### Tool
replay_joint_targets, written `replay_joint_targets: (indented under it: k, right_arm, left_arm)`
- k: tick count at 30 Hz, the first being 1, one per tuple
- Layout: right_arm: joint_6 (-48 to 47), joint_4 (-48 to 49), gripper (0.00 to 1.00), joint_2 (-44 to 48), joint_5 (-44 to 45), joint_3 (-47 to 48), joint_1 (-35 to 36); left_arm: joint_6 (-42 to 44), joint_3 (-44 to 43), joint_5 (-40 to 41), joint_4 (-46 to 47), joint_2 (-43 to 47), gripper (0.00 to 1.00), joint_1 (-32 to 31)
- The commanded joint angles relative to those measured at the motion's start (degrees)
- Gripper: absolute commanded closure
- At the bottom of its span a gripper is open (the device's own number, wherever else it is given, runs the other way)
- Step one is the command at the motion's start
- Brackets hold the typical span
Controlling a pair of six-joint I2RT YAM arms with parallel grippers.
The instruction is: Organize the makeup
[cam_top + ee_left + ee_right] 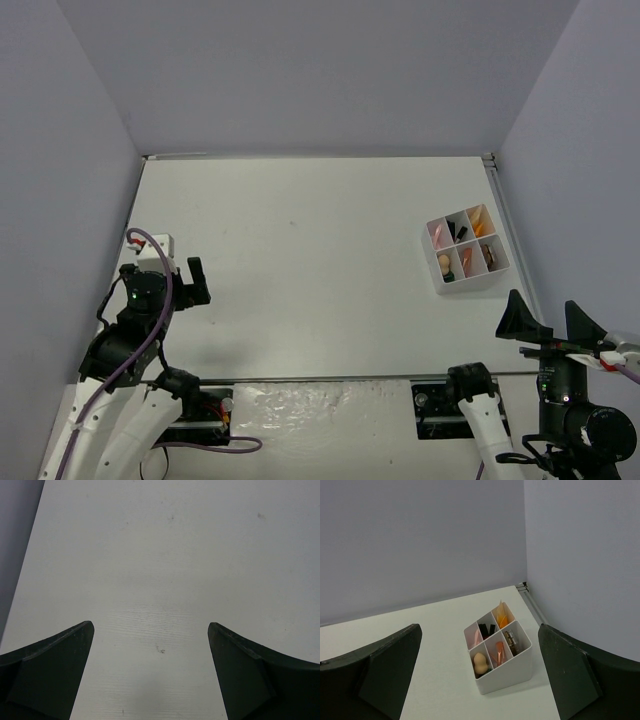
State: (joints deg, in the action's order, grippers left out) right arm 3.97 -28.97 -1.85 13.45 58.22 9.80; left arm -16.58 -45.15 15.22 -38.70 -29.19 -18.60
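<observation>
The makeup sits inside the white six-compartment tray (pixel 468 283) at the table's right side; the tray also shows in the right wrist view (pixel 512 675). In it are a beige sponge (pixel 480 663), orange tubes (pixel 503 617), dark sticks (pixel 486 629), pink pencils (pixel 498 652) and brown palettes (pixel 511 642). My left gripper (pixel 186 281) is open and empty over bare table at the left, its fingers (pixel 55 665) spread wide. My right gripper (pixel 550 321) is open and empty, raised near the table's front right corner, well short of the tray.
Grey walls enclose the table on the left, back and right. A metal rail (pixel 506 222) runs along the right edge beside the tray. The table's front edge (pixel 320 379) lies just ahead of the arm bases.
</observation>
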Motion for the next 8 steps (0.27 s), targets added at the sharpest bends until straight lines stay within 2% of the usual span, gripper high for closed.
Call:
replay_joint_targets:
  k: [1,8]
  right_arm:
    - [-1.2,3.3,0.00,-1.7,-0.9,1.7,0.4]
    - [-1.4,3.3,0.00,-1.6,-1.4,2.2,0.4]
  left_arm:
    - [0.8,-1.0,-1.1,3.8,-1.0,0.03,1.0]
    - [0.9,-1.0,-2.4,4.0,-1.4,0.03,1.8]
